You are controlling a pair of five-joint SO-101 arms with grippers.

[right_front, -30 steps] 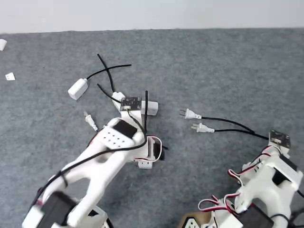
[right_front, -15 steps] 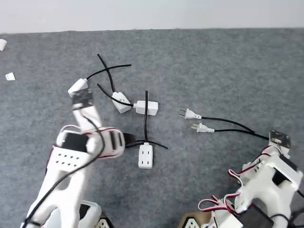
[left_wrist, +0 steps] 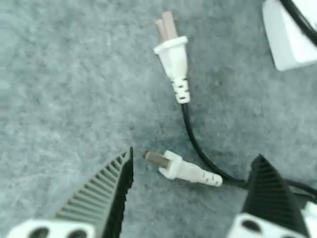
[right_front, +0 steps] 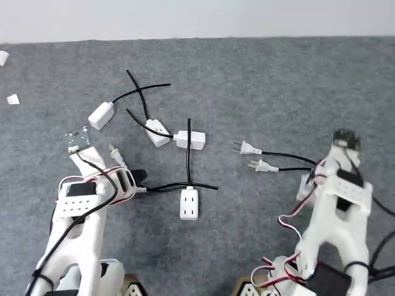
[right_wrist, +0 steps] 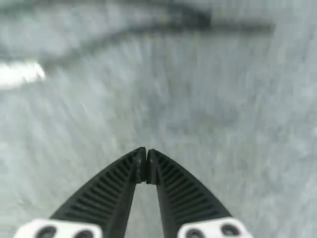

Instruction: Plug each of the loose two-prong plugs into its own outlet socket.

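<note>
The left gripper hangs low over the grey carpet-like table cover, with its 2 black ribbed fingers wide apart. Between them lies a small white two-prong plug on a black cord. It is flat on the cover, with its prongs towards 1 finger, and neither finger touches it. Just beyond it lies a second white plug, whose thin black cord runs back past the first plug.

In the high view, 4 white outlet sockets lie in the middle of the table, each with a black cord:
- 1 oblong socket is near the left arm.
- 2 sockets lie close together, a tilted socket and a flat socket.
- 1 lower socket shows its slots upward.

No plug sits in any of them.

More to the right, 2 other white plugs, the upper plug and the lower plug, lie side by side. Their black cords run towards the right arm.

The right gripper has its 2 black fingers pressed together with nothing between them, above the grey cover.
</note>
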